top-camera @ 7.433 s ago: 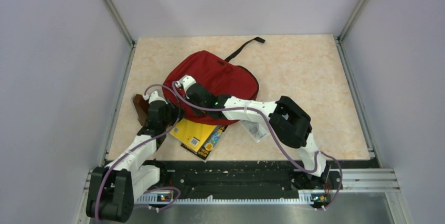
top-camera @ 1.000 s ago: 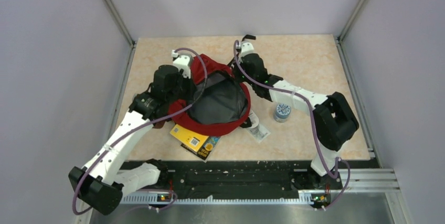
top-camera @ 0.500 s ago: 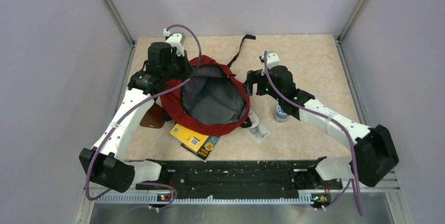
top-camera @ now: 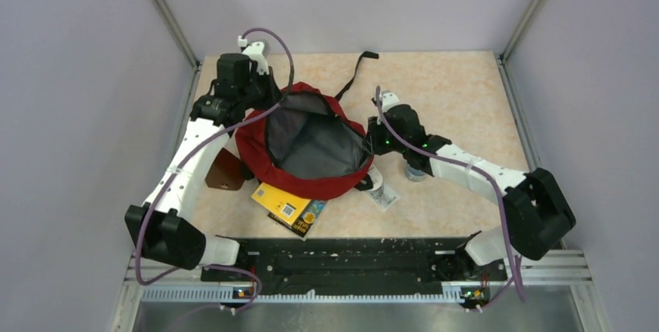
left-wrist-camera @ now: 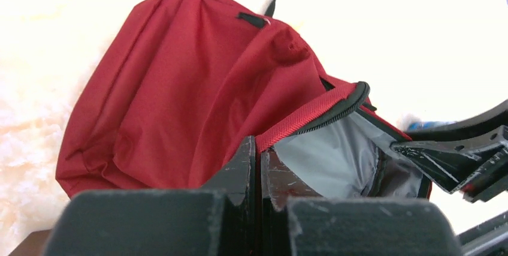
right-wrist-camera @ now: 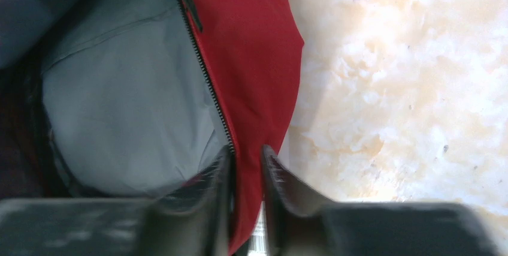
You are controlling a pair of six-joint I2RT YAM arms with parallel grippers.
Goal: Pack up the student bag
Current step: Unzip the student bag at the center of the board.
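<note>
The student bag point(top-camera: 260, 162), a red backpack with a grey lining, lies in the middle of the table with its mouth held wide open. My left gripper point(top-camera: 268, 103) is at the bag's back-left rim. In the left wrist view this gripper point(left-wrist-camera: 259, 148) is shut on the red zipper edge of the bag point(left-wrist-camera: 180, 76). My right gripper point(top-camera: 371, 133) is at the right rim. In the right wrist view it point(right-wrist-camera: 247, 157) straddles the red rim of the bag point(right-wrist-camera: 251, 58), one finger inside and one outside, with a gap still showing.
A yellow book point(top-camera: 291, 206) pokes out from under the bag's near edge. A brown pouch point(top-camera: 225, 172) lies at its left. A blue-lidded jar point(top-camera: 414, 169) and a flat packet point(top-camera: 382, 193) sit at its right. A black strap point(top-camera: 353, 75) trails toward the back.
The right gripper let go, swung out to the right, then came back to the bag's right rim with its jaws narrowing. The left gripper pulled the rim back-left, widening the mouth.
</note>
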